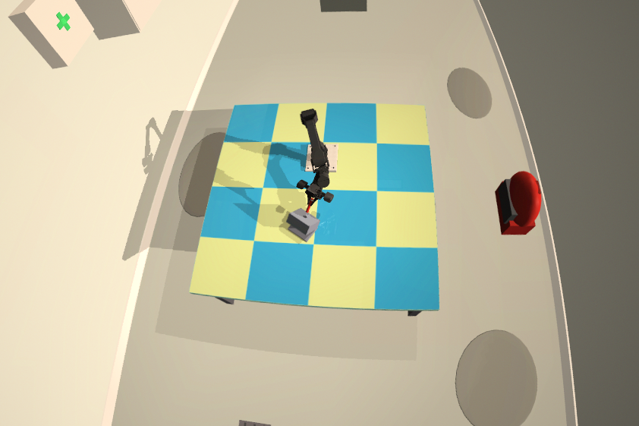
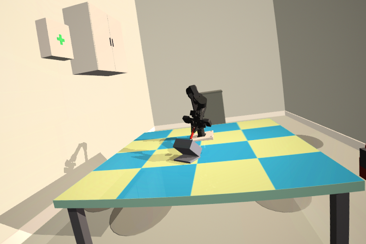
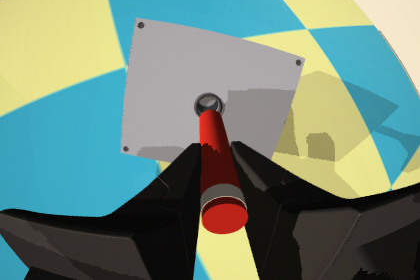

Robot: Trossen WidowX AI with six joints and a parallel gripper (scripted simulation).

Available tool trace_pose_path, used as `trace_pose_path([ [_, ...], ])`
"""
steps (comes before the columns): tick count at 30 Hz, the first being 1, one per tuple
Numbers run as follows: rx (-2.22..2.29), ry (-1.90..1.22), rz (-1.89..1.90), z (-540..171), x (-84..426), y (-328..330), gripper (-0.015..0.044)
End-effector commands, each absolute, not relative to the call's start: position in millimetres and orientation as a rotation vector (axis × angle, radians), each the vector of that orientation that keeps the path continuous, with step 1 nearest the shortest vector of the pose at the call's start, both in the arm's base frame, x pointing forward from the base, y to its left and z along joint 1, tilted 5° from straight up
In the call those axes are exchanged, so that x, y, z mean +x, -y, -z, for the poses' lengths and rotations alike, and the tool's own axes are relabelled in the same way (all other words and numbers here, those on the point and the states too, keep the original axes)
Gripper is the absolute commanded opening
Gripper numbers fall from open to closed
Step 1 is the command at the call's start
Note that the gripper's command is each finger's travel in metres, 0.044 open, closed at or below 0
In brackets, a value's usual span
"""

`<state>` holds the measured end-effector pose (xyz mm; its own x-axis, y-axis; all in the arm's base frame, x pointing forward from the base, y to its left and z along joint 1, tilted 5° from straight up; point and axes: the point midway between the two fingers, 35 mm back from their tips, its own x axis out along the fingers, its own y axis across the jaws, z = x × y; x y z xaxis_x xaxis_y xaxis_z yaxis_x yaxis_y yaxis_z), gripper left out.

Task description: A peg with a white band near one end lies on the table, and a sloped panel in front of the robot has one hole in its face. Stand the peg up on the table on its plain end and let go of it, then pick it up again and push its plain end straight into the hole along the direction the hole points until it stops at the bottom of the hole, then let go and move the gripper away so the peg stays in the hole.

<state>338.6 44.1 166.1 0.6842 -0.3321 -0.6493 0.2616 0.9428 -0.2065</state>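
The tool is clamped on the red peg, its white-banded end nearest the wrist view; beyond, its plain end is at the hole in the grey sloped panel on the bench

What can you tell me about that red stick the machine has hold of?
The red stick is a smooth, straight, round rod with a pale grey-white band near one end. What it is made of, I can't tell. The black gripper pinches it between two fingers. It leans, banded end up, its plain end at the hole in the grey block; whether it has entered is unclear.
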Motion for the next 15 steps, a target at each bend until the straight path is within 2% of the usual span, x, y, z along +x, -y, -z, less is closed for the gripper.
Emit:
trace_pose_path([
  [1, -0.101, -0.751, 0.330, -163.3, 339.6, -43.3, 0.0000],
  [15, -0.099, -0.748, 0.331, -152.0, 351.8, -37.4, 0.0000],
])
